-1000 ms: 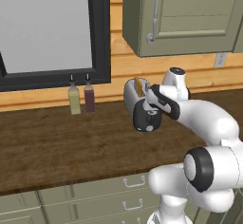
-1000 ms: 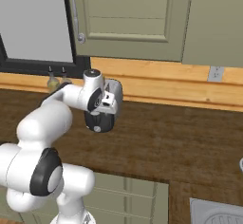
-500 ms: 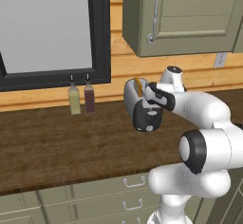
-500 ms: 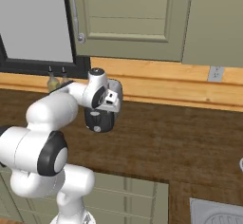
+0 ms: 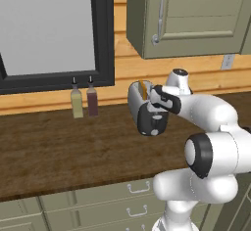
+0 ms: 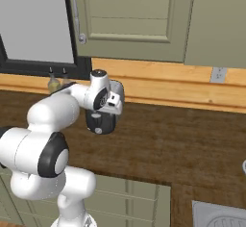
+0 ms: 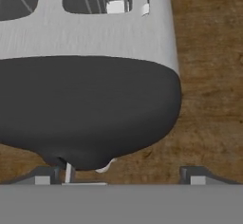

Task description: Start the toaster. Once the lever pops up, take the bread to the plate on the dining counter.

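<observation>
The silver-grey toaster (image 5: 136,103) stands on the dark wood worktop (image 5: 59,151) by the back wall. Its black end panel (image 5: 149,122) faces me. The golden crust edge of the bread (image 5: 142,86) peeks from a slot. My gripper (image 5: 158,108) hangs just over the black end, open. In the hand view the silver top (image 7: 95,33) and the black panel (image 7: 85,109) lie below my gripper (image 7: 121,175), whose fingertips (image 7: 47,173) stand wide apart. A small pale tab, apparently the lever (image 7: 69,171), sits beside the left fingertip. The plate and the dining counter are out of view.
Two bottles (image 5: 77,103) (image 5: 91,100) stand left of the toaster under a black-framed window (image 5: 103,29). A grey-green wall cabinet (image 5: 196,14) hangs above. Drawers (image 5: 132,188) front the worktop. A sink corner (image 6: 221,216) lies far right.
My arm's elbow has lifted and swung away from the cameras. The hand has stayed at the toaster's black end, and the toaster has not moved.
</observation>
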Robot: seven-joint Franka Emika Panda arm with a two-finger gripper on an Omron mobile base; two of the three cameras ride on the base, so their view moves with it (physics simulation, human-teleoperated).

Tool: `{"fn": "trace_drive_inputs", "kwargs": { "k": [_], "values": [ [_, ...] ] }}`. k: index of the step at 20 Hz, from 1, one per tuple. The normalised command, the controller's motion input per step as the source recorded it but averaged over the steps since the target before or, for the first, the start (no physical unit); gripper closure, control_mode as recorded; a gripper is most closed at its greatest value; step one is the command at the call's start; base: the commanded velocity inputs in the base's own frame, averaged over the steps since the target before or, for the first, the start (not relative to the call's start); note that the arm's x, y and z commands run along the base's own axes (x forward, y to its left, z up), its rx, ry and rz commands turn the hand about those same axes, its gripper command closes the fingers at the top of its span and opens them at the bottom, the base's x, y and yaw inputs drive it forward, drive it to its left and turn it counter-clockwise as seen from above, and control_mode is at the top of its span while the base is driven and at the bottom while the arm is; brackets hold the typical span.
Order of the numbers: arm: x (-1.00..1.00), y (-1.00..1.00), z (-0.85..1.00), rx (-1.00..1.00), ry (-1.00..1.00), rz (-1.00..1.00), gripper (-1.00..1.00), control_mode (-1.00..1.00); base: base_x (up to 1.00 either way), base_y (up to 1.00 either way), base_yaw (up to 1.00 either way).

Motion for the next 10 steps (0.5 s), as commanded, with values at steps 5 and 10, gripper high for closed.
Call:
{"fn": "trace_drive_inputs", "kwargs": {
  "k": [5, 10],
  "values": [
    [-0.10, -0.15, -0.14, 0.00, 0.00, 0.00, -1.00, -1.00, 0.00, 0.00, 0.00],
    [-0.11, -0.13, -0.09, 0.00, 0.00, 0.00, -1.00, -1.00, 0.00, 0.00, 0.00]
  ]
}}
